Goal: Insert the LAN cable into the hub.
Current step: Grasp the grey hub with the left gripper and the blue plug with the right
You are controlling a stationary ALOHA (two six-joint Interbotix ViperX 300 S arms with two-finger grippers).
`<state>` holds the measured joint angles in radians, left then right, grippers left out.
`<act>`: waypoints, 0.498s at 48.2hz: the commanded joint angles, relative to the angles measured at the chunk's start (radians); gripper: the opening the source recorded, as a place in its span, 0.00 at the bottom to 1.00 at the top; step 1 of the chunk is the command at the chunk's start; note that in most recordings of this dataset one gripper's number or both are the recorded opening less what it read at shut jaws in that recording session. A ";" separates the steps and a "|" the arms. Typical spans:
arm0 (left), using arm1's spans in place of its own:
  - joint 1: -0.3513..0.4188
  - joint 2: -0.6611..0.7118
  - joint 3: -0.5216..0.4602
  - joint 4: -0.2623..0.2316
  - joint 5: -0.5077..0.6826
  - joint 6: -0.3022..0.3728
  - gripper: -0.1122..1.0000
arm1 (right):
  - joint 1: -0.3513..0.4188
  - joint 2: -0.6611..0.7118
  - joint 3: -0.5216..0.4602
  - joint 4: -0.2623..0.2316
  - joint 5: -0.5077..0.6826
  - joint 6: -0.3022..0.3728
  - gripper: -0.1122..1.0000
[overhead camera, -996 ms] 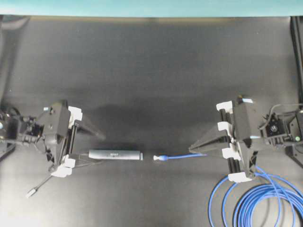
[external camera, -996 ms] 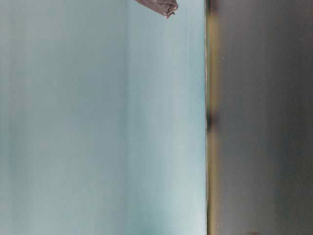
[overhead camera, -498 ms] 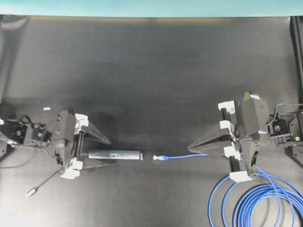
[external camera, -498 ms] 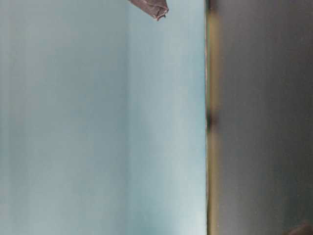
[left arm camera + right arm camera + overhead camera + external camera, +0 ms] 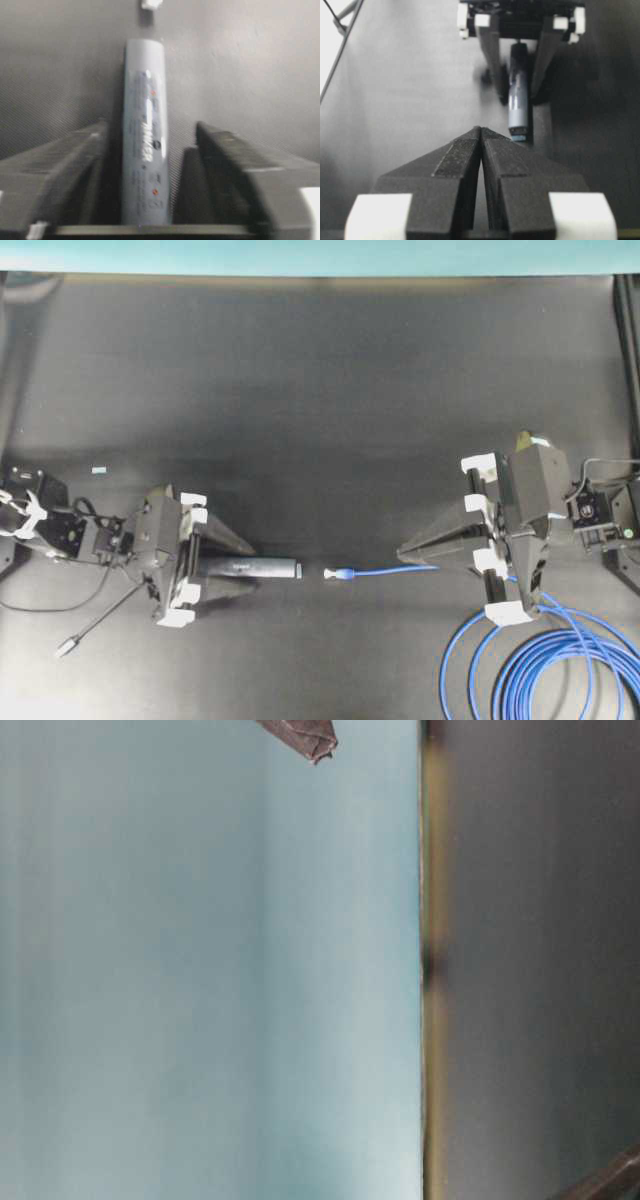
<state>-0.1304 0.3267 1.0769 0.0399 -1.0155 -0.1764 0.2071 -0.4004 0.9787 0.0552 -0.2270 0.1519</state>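
Observation:
The hub (image 5: pixel 272 567) lies flat on the black mat, its free end facing right. My left gripper (image 5: pixel 250 566) is open, one finger on each side of the hub's left half, with gaps showing in the left wrist view (image 5: pixel 145 125). The LAN cable's plug (image 5: pixel 338 574) lies just right of the hub's end, apart from it, and shows in the left wrist view (image 5: pixel 150 4). The blue cable runs right under my right gripper (image 5: pixel 400 556), which is shut with nothing visible between its tips (image 5: pixel 480 129). The hub also shows in the right wrist view (image 5: pixel 518 105).
The cable's blue coils (image 5: pixel 540 670) lie at the front right corner. The hub's thin grey lead ends in a small plug (image 5: pixel 68 646) at the front left. The table-level view is blurred and shows only two dark finger tips (image 5: pixel 305 735).
My left gripper has moved right and lowered, so its open fingers now straddle the hub. My right gripper shifted slightly, then held still. Hub and plug have not moved.

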 commanded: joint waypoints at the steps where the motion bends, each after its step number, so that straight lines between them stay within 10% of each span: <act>1: -0.009 -0.014 -0.008 0.003 0.009 0.008 0.45 | 0.003 -0.002 -0.002 0.002 -0.009 0.018 0.13; 13: 0.020 -0.109 -0.034 0.003 0.176 -0.005 0.36 | 0.005 0.002 0.035 0.002 -0.014 0.032 0.32; 24: 0.046 -0.298 -0.137 0.003 0.635 -0.035 0.36 | 0.005 0.048 0.055 0.002 -0.051 0.031 0.63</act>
<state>-0.0905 0.0982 0.9802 0.0399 -0.5185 -0.2132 0.2086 -0.3804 1.0324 0.0552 -0.2470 0.1779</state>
